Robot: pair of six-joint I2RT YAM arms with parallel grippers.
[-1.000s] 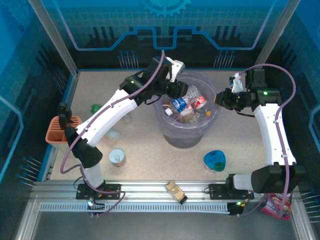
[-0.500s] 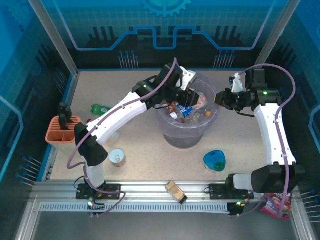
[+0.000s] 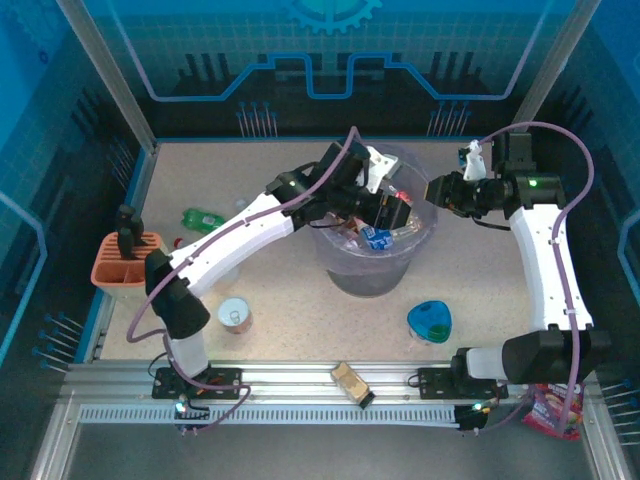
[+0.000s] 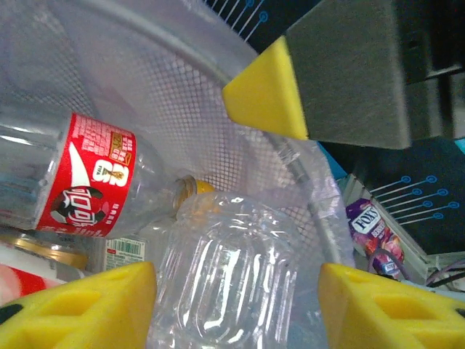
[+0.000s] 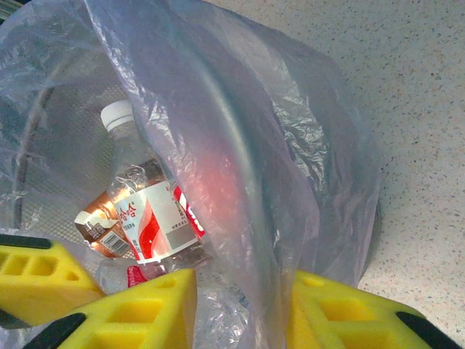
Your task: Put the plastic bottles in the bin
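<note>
The grey-lavender bin [image 3: 370, 272] stands mid-table with several plastic bottles [image 3: 378, 236] inside. My left gripper [image 3: 388, 208] hangs over its opening. In the left wrist view that gripper [image 4: 236, 309] is open, and a clear ribbed bottle [image 4: 225, 262] lies between its yellow fingertips [image 4: 87, 305], clear of the right one. A red-labelled bottle [image 4: 80, 182] lies behind it. My right gripper [image 3: 440, 195] stands at the bin's right rim. There its jaws [image 5: 243, 313] are open astride the rim and bag [image 5: 240, 167], beside a red-white bottle [image 5: 149, 214]. A green bottle [image 3: 203, 218] lies on the table at the left.
An orange slotted basket [image 3: 122, 258] sits at the left edge and a tin can [image 3: 235, 316] near the left arm's base. A blue dish [image 3: 428, 321] lies right of centre. A small tan bottle with a black cap rests on the front rail, and a purple snack packet at the bottom right.
My left arm has swung right and reached farther over the bin, and its jaws have opened off the clear bottle. My right gripper's jaws have parted at the rim.
</note>
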